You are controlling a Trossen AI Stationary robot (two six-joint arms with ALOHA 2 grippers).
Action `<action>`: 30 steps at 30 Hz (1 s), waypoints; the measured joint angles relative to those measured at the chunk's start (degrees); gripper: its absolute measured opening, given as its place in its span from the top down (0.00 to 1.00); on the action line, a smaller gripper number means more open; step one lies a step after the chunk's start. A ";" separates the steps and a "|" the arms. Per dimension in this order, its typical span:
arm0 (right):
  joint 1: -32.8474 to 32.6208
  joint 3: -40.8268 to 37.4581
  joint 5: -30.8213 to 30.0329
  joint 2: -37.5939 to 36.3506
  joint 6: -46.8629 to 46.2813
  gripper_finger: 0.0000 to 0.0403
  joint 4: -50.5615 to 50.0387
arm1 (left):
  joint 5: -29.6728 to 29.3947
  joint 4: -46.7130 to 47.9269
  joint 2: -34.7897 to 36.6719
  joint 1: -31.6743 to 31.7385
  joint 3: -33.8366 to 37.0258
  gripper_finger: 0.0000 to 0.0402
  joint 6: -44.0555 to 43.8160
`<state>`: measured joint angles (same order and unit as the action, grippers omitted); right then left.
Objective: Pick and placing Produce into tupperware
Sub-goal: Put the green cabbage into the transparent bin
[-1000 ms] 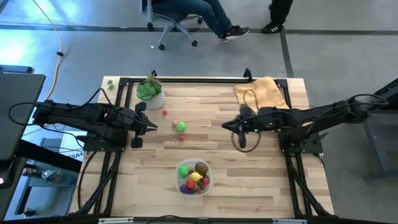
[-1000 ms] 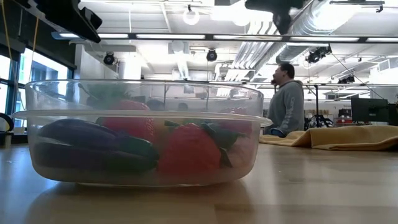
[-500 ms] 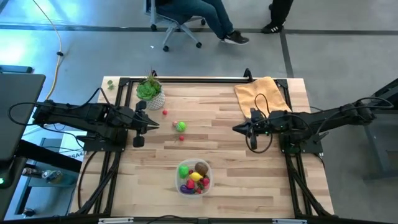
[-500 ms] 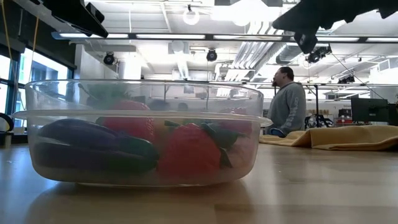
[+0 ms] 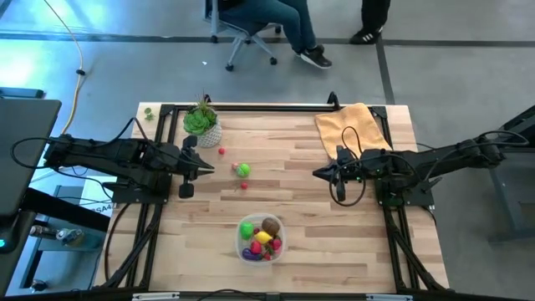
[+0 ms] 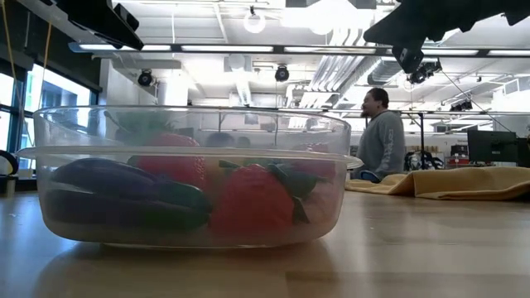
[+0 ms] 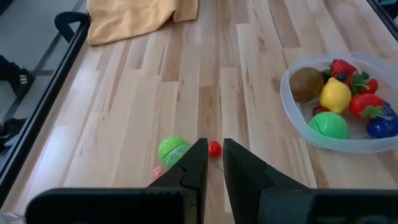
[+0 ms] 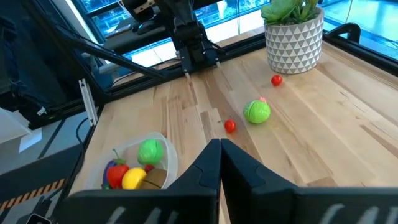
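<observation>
The clear tupperware (image 5: 261, 237) stands near the table's front edge. It holds produce: a kiwi (image 7: 306, 84), a lemon (image 7: 336, 94), strawberries and a purple eggplant (image 6: 116, 194). A green ball (image 5: 242, 170) and two small red berries (image 5: 221, 151) (image 5: 243, 185) lie loose on the wood left of centre. My left gripper (image 7: 213, 144) hovers over the table's left side, its fingers a narrow gap apart, with nothing between them. My right gripper (image 8: 219, 144) hovers right of centre, shut and empty.
A green plant in a white pot (image 5: 203, 124) stands at the far left. A yellow cloth (image 5: 353, 125) lies at the far right. People are on the floor beyond the table's far edge. The green ball and a red berry lie between the two grippers.
My right gripper has drawn back toward the table's right edge and come down a little, staying shut; it has then held still. The produce and the tupperware have not moved.
</observation>
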<state>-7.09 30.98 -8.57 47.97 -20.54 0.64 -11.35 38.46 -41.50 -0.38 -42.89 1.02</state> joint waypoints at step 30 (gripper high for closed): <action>0.00 0.00 0.45 0.04 0.01 1.00 -0.83 | -4.42 12.99 -20.90 1.54 -18.56 0.65 11.35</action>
<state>-7.10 30.98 -8.12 48.01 -20.53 -0.19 -15.77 51.45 -62.39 1.16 -61.45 12.37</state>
